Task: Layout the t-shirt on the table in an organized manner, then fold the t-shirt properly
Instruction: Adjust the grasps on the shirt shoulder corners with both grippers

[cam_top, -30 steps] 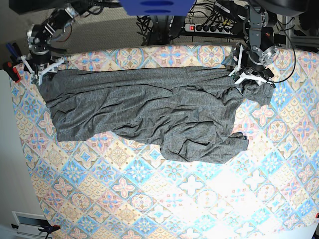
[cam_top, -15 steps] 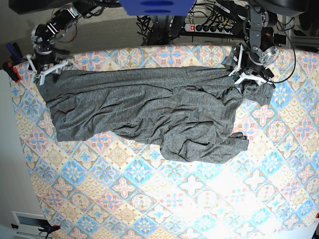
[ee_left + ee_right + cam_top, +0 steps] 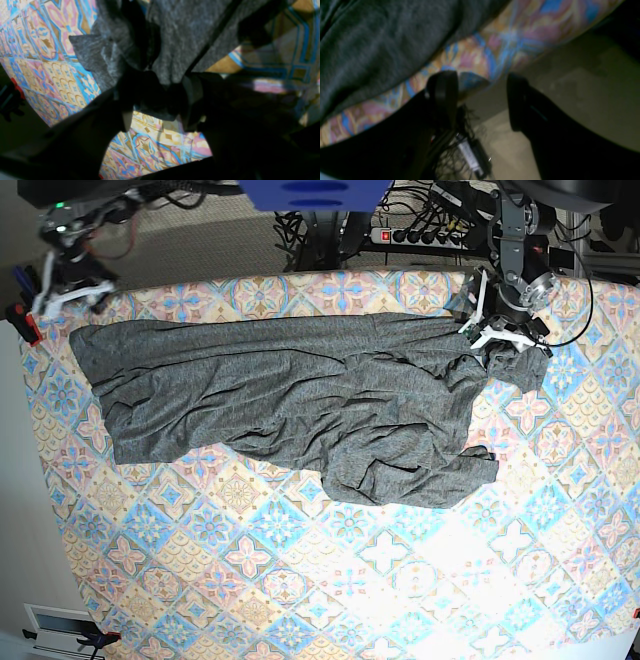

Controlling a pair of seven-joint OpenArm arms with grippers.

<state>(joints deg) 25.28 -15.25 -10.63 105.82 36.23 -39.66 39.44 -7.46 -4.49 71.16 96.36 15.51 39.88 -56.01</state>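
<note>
You have one t-shirt [image 3: 290,405] here, dark heather-grey and heavily wrinkled, spread lengthwise across the far half of the table [image 3: 330,580]. Its long upper edge runs close to the far table edge, and a bunched lobe of cloth hangs toward you near the middle-right.

You have two arms in play. Your left gripper [image 3: 503,330] sits at the shirt's far-right corner; in the left wrist view the left gripper [image 3: 155,100] has its dark fingers part open around a gathered wad of the t-shirt [image 3: 170,37], with the cloth fanning out above them and the patterned table [image 3: 50,65] showing on either side.

Your right gripper [image 3: 68,280] is at the far-left corner of the table, just beyond the shirt's left end. In the right wrist view the right gripper [image 3: 482,100] stands with its two fingers [image 3: 443,95] spread apart and nothing between them; the t-shirt [image 3: 375,45] lies up and to the left of them, apart from the fingertips, and the table [image 3: 500,37] edge crosses behind them with bare floor [image 3: 570,95] below.

The table wears a single cloth of blue, pink and cream diamond tiles with floral motifs. Behind it you can see a power strip [image 3: 425,235] among tangled cables, and a blue object [image 3: 315,192] at the top centre. A red clamp [image 3: 25,320] grips the table's left edge.
</note>
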